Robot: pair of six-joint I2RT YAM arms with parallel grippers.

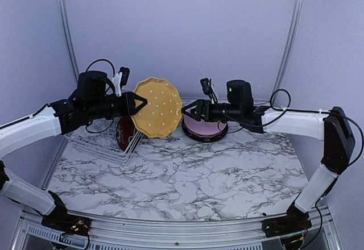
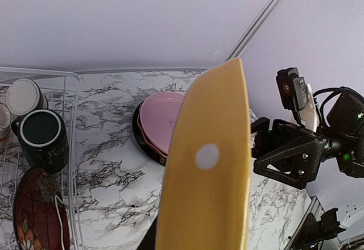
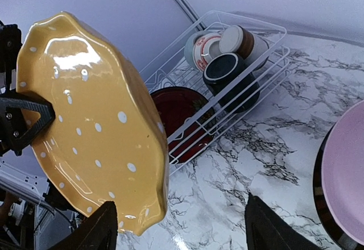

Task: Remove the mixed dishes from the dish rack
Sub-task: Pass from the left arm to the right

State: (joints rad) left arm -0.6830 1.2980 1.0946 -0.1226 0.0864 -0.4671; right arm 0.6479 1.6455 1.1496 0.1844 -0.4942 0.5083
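Marble tabletop (image 1: 187, 170) beneath left gripper (image 1: 138, 103) clamped on scalloped yellow plate (image 1: 158, 107), right gripper (image 1: 185, 109) spread wide beside it

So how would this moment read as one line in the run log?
left gripper: shut on yellow plate, in air | right gripper: open, near pink plate | dish rack: red plate, dark mug, cups inside

No readable txt, labels or nos. anywhere — dishes, rack, arms all unmarked.
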